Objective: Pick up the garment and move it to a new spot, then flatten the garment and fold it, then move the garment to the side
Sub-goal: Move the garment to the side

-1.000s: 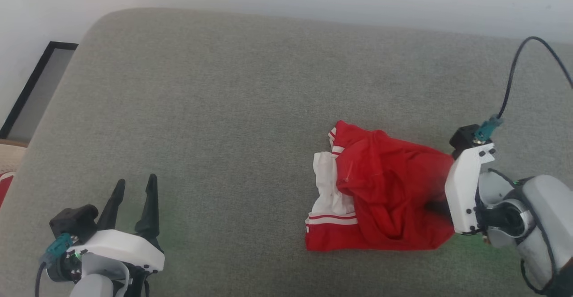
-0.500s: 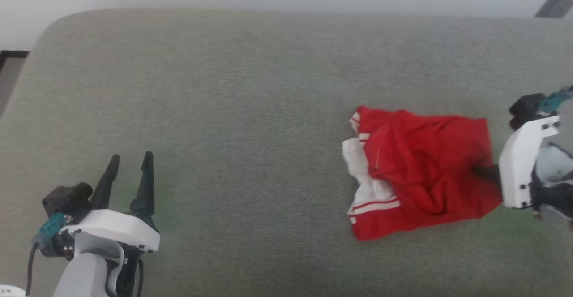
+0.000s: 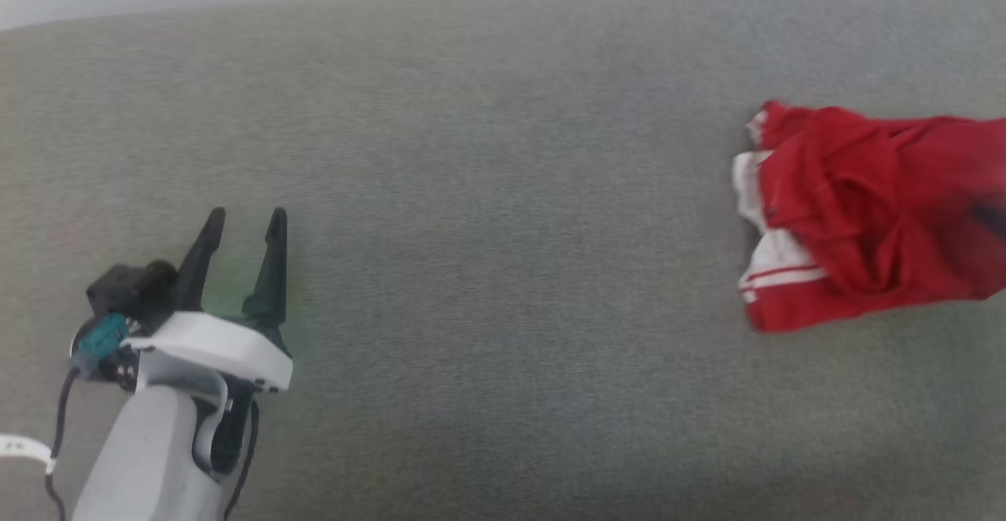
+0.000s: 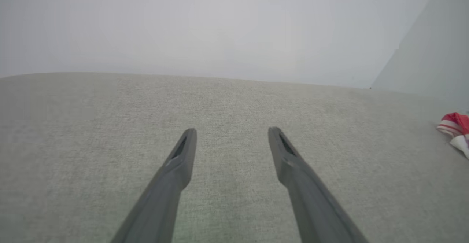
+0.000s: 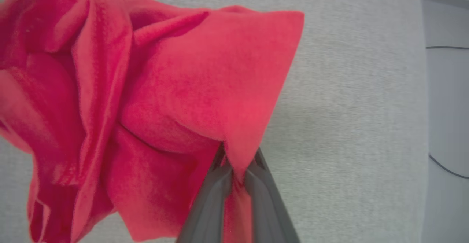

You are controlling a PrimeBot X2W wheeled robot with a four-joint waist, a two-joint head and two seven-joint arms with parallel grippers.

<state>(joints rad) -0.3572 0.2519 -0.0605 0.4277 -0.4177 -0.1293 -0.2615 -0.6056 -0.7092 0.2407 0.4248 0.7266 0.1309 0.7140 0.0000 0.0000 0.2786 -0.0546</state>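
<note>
Red garment (image 3: 864, 214) sits bunched at the right end of the grey cushion (image 3: 503, 230), its white sleeve and striped trim turned toward the cushion's middle. The lettering is hidden in the folds.

In the right wrist view, the right gripper (image 5: 239, 158) has its two dark fingers drawn almost together on a narrow pinch of red fabric partway along one edge of the garment (image 5: 165, 89). The cloth peaks up to that pinch and falls away in loose folds over the cushion (image 5: 348, 125). Holding an edge rather than the bulk probably lets the cloth trail and open out when it is carried, which would suit the flattening step. This looks like the pick-up and move, so the task is at an early stage, with nothing flattened or folded yet.

The left gripper (image 3: 246, 214) is over the near left part of the cushion, well apart from the garment. Its fingers are spread wide with nothing between them, and bare cushion (image 4: 110, 107) shows through the gap in its own wrist view (image 4: 231, 131). It is probably parked there, clear of the carry and ready to take a second hold.
</note>
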